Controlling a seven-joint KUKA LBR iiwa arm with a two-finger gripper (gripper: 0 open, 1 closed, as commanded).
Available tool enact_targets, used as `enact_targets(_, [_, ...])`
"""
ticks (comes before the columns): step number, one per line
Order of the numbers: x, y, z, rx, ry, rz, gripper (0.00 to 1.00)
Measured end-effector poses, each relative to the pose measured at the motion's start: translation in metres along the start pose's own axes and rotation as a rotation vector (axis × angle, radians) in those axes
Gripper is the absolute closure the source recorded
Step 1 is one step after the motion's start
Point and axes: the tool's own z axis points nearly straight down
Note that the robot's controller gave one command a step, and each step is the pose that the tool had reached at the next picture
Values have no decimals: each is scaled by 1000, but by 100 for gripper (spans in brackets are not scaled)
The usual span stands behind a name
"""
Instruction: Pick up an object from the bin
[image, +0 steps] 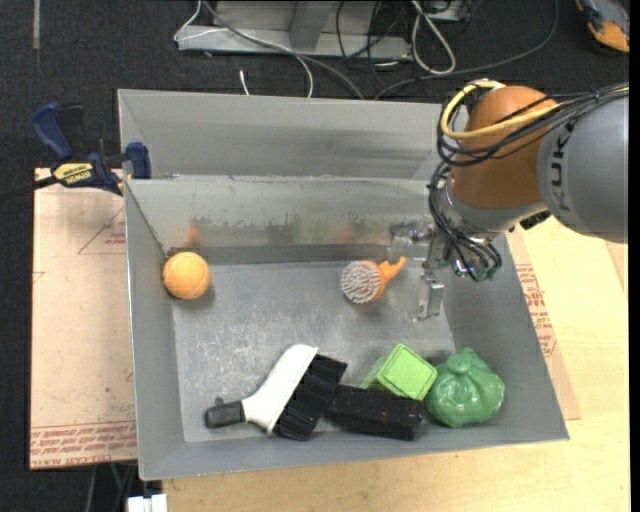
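Fingers (430, 298) hang low at the right of the bin (300, 120), just above its floor, with nothing seen between them; whether they are parted or closed I cannot tell. So the pick looks not yet made: every thing lies on the bin's floor, and the grasp and lift are still to do.

Reaching in from the right, the arm (590, 170) stands over the bin's back right corner. Along the front wall lies a loose row of things. A brush (285, 395) with a white handle and black bristles lies at its left. A green lump (465, 390) sits at its right, with a black block (375, 412) between them. A green block (405, 372) leans just behind, touching the lump. All four lie well apart from the fingers. An orange ball (186, 275) rests alone by the left wall, farthest off.

Nearest is a pale ribbed ball (360, 282) with an orange stem, just beside the fingers on their left, not touching them. By my reckoning it is the likeliest pick, though that is only a guess.
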Motion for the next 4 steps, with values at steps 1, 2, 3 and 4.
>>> enact_targets(1, [-29,27,3,2,-5,-257,0])
enact_targets(2, [-22,38,17,-2,1,-267,0])
enact_targets(3, [-30,36,82,-1,-8,-399,0])
enact_targets(4, [-25,25,78,1,-12,-408,100])
